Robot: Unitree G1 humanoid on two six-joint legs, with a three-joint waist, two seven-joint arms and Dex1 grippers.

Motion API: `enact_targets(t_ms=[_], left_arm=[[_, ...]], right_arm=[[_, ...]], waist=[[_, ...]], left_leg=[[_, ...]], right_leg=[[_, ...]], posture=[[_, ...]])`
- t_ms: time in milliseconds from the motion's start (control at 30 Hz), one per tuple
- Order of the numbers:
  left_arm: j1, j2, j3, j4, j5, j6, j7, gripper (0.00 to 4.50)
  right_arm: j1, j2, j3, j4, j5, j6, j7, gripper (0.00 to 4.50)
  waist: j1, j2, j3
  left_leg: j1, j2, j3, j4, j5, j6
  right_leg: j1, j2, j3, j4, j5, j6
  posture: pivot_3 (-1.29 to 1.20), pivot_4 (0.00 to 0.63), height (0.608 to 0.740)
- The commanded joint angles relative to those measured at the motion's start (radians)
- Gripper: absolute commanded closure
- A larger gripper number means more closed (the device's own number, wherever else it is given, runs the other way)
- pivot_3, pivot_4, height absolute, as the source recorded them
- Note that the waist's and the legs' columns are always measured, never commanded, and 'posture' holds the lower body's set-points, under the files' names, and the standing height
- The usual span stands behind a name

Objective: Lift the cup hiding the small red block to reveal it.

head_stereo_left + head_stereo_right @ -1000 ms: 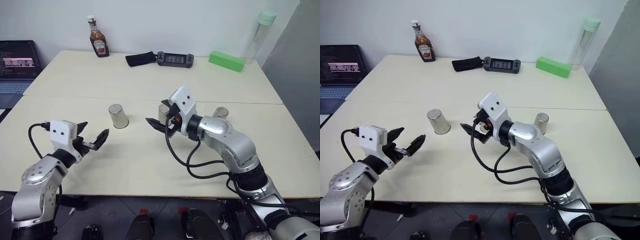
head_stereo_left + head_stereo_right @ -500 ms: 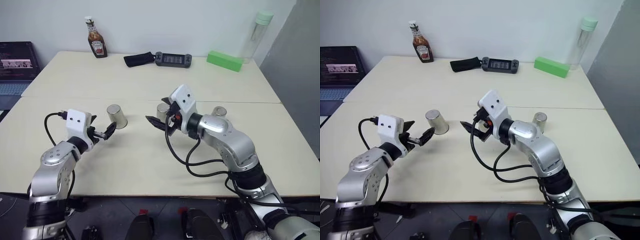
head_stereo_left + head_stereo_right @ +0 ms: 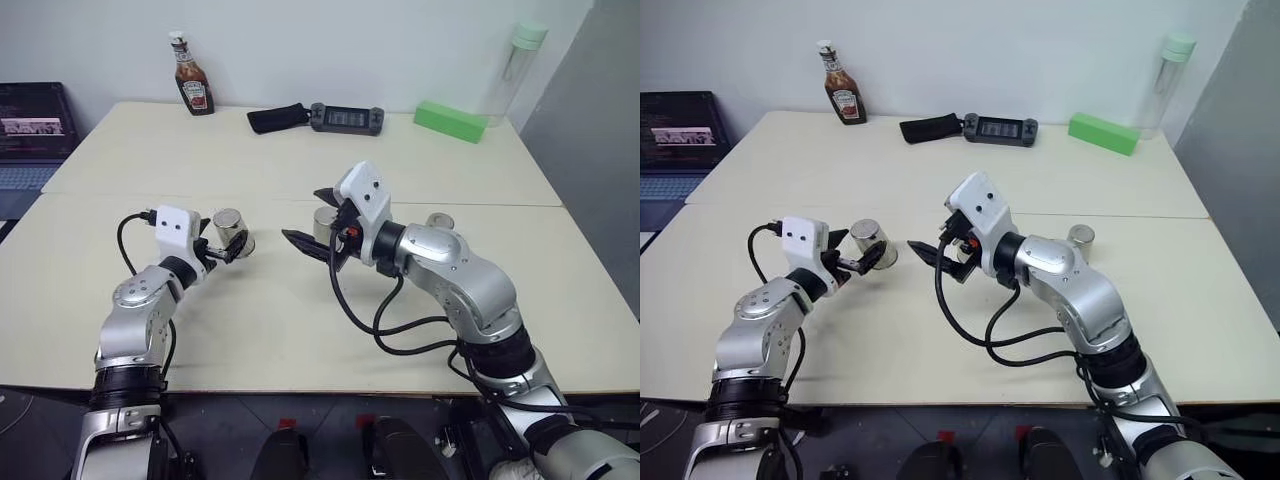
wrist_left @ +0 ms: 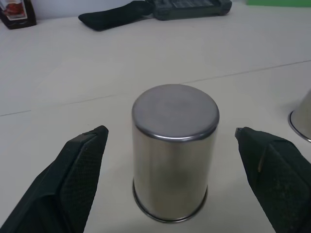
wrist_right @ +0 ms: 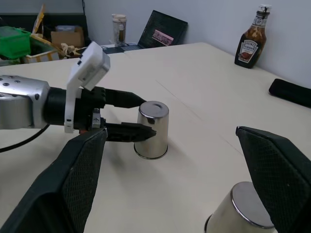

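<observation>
Three alike silver cups stand upside down on the cream table (image 3: pixel 300 310). The left cup (image 3: pixel 232 232) sits between the spread fingers of my left gripper (image 3: pixel 233 245), which is open; its black fingers (image 4: pixel 80 165) flank the cup (image 4: pixel 172 150) without touching it. My right gripper (image 3: pixel 303 215) hovers open above the table, just in front of the middle cup (image 3: pixel 325 222). Further right stands the right cup (image 3: pixel 440 222), alone. The small red block is hidden.
Along the far edge are a ketchup bottle (image 3: pixel 190 88), a black case (image 3: pixel 280 118), a handheld controller (image 3: pixel 347 118), a long green block (image 3: pixel 452 120) and a tall clear bottle (image 3: pixel 515 70). A laptop (image 3: pixel 35 130) sits off the table's left side.
My left gripper has travelled forward across the table and now straddles the left cup, still open. The right gripper has hardly moved.
</observation>
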Motion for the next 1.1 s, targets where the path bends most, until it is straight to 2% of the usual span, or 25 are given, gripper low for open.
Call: enact_targets(t_ms=[33,267,400,567,733,900,1100], left_arm=[[-0.045,-0.008,-0.008,0.049,0.013,-0.063,-0.020,0.03],[-0.100,-0.032,-0.019,0.154,0.029,-0.136,-0.035,0.03],[-0.098,-0.039,-0.015,0.175,0.033,-0.158,-0.040,0.68],[-0.092,-0.032,0.011,0.181,0.024,-0.166,-0.037,1.76],[-0.074,-0.026,0.039,0.141,-0.002,-0.150,-0.034,1.80],[-0.028,0.002,0.067,0.005,-0.035,-0.124,-0.060,1.80],[0.031,0.113,0.144,-0.183,-0.102,0.008,-0.079,1.81]], right_arm=[[-0.004,0.003,-0.017,-0.056,0.029,0.018,0.017,0.00],[0.002,0.000,-0.012,-0.069,0.037,0.031,0.018,0.00],[0.009,-0.003,-0.013,-0.079,0.037,0.036,0.015,0.00],[0.014,-0.003,-0.015,-0.085,0.038,0.038,0.015,0.00],[0.015,-0.003,-0.015,-0.087,0.039,0.037,0.018,0.00],[0.014,-0.001,-0.014,-0.087,0.044,0.037,0.024,0.00],[0.025,-0.027,-0.006,-0.088,0.046,0.092,0.026,0.00]], waist=[[0.000,0.000,0.000],[0.000,0.000,0.000],[0.000,0.000,0.000],[0.000,0.000,0.000],[0.000,0.000,0.000],[-0.001,0.000,0.000],[-0.002,0.000,0.000]], left_leg=[[0.000,0.000,0.000,0.000,0.000,0.000],[0.000,0.000,0.000,0.000,0.000,0.000],[0.000,0.000,0.000,0.000,0.000,0.000],[0.000,0.000,-0.001,0.000,0.000,0.000],[0.000,0.000,-0.001,0.000,0.000,0.000],[-0.001,0.000,0.000,0.000,0.000,0.000],[-0.001,0.001,-0.002,0.000,0.000,0.000]], right_leg=[[0.000,0.000,0.000,0.000,0.000,0.000],[0.000,0.000,0.000,0.000,0.000,0.000],[0.000,0.000,0.000,0.000,0.000,0.000],[0.000,0.000,-0.001,0.000,0.000,0.000],[0.000,0.000,-0.001,0.000,0.000,0.000],[0.000,0.000,-0.001,0.000,0.000,0.000],[0.000,0.000,-0.002,0.000,0.000,0.000]], posture=[[0.00,0.150,0.740],[0.00,0.150,0.740],[0.00,0.150,0.740],[0.00,0.150,0.740],[0.00,0.150,0.740],[0.00,0.150,0.740],[0.00,0.150,0.740]])
